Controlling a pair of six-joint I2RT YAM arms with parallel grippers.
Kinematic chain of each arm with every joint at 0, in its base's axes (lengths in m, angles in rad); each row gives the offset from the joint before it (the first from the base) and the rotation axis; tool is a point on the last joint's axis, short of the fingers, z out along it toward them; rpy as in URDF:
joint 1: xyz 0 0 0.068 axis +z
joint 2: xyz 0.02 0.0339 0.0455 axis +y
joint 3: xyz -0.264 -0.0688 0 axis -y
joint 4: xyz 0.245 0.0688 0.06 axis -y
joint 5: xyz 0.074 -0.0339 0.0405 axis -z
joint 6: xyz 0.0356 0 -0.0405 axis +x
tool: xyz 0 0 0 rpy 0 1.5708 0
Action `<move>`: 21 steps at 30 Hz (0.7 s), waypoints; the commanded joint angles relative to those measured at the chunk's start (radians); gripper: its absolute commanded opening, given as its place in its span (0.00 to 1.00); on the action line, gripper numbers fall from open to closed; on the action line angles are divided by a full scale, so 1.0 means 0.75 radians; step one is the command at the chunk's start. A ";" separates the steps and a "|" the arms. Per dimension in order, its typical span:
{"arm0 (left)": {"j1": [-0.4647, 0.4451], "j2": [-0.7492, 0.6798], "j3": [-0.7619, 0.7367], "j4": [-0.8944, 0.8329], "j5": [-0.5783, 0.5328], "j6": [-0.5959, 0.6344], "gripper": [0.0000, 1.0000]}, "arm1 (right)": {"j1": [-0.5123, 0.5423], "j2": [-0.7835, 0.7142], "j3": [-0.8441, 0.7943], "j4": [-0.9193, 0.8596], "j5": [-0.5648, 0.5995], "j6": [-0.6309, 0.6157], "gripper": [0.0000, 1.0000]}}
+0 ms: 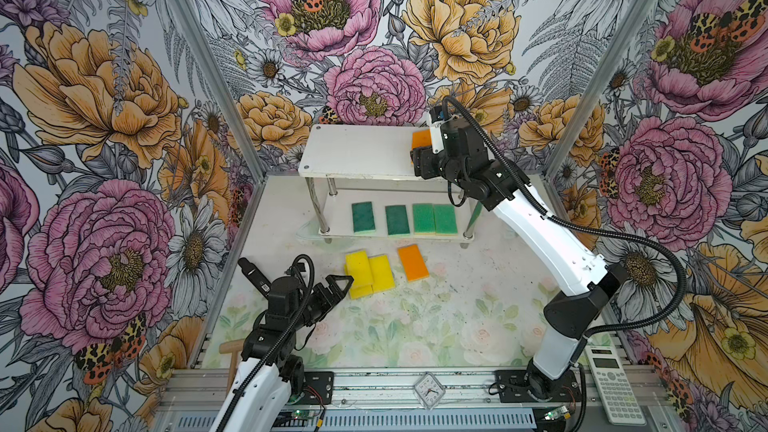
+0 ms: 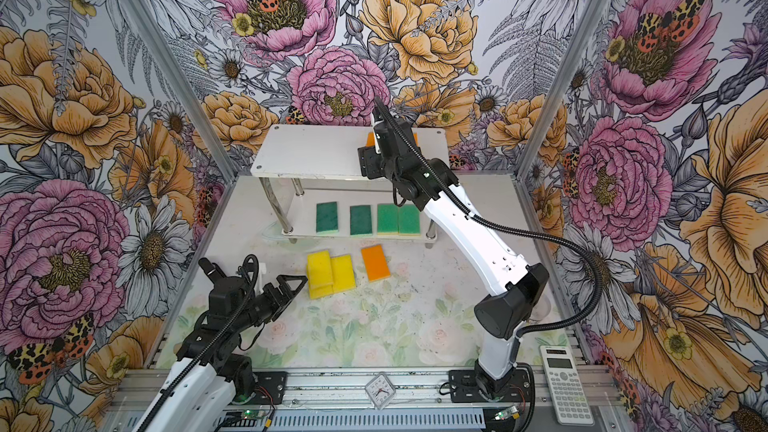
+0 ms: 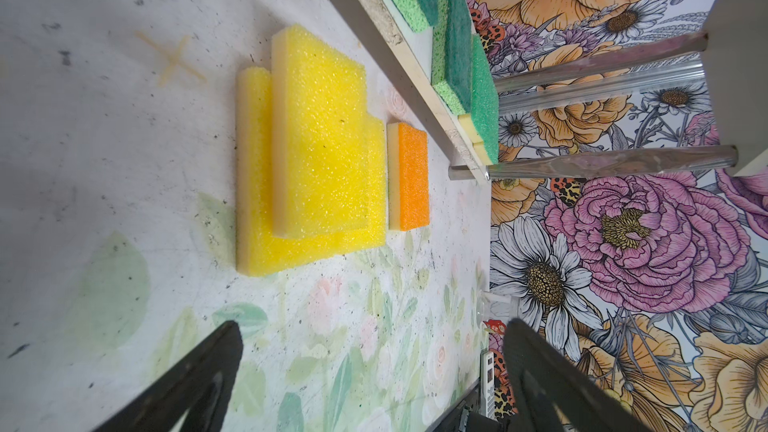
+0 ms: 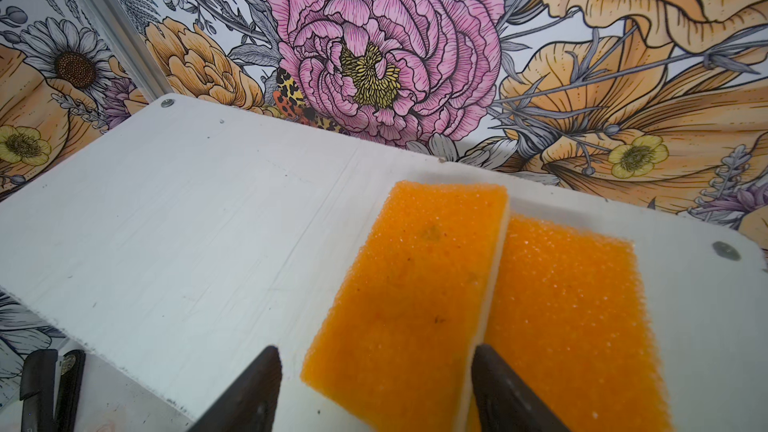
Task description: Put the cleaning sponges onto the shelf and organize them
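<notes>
The step in hand looks like the release of an orange sponge (image 4: 407,284) on the top board (image 4: 187,222) of the shelf (image 1: 357,151), at its right end, hard against a second orange sponge (image 4: 569,305). The right gripper (image 4: 376,351) straddles the near end of that sponge with its jaws spread. One finger stands clear of the long side, the other sits at the seam between the two sponges, and nothing is pinched.

To finish cleanly, the claw should probably widen a little more and pull away straight along its own approach. Any sideways drag at the seam could skew either sponge.

The sponge lies flat, orange scrub face up and pale layer beneath. Its long axis runs from the board's front edge toward the back wall, not quite parallel to its neighbour. Whether its edge rides on the neighbour cannot be told.

The left gripper (image 3: 374,324) hangs wide open and empty just beside the yellow sponges (image 1: 370,274) on the table. Another orange sponge (image 1: 412,262) lies near them, and four green sponges (image 1: 405,219) line the lower board.
</notes>
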 commanded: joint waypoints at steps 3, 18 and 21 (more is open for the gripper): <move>0.015 -0.010 -0.010 0.005 0.004 -0.009 0.99 | -0.010 -0.035 0.054 0.029 -0.024 -0.010 0.75; 0.014 -0.014 -0.019 0.006 0.006 -0.008 0.99 | -0.149 -0.029 0.160 -0.003 -0.217 0.274 0.82; 0.014 -0.016 -0.022 0.006 0.008 -0.008 0.99 | -0.144 -0.015 0.153 -0.023 -0.224 0.275 0.85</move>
